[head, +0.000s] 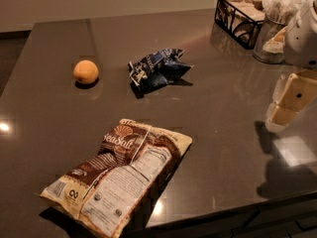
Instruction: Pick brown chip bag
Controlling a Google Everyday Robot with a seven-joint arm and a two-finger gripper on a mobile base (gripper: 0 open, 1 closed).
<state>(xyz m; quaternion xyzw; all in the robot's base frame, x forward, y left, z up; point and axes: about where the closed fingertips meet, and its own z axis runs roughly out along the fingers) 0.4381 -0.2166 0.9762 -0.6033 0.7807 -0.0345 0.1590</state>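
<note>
One brown chip bag (119, 175), likely light and crinkly, is lying flat; I'm eyeing its edge seam, my gripper (290, 103) hovering well apart, state unclear.

The gripper (290, 102) shows at the right edge of the view as a cream-coloured, boxy shape. It is tilted, its lower end leaning left and its upper end running off to the right. It hangs in the air, touching nothing. Above it and farther back sits a rounded white section of the arm (308, 31), partly cut off by the frame. The link joining that section to the gripper falls outside the view.
</note>
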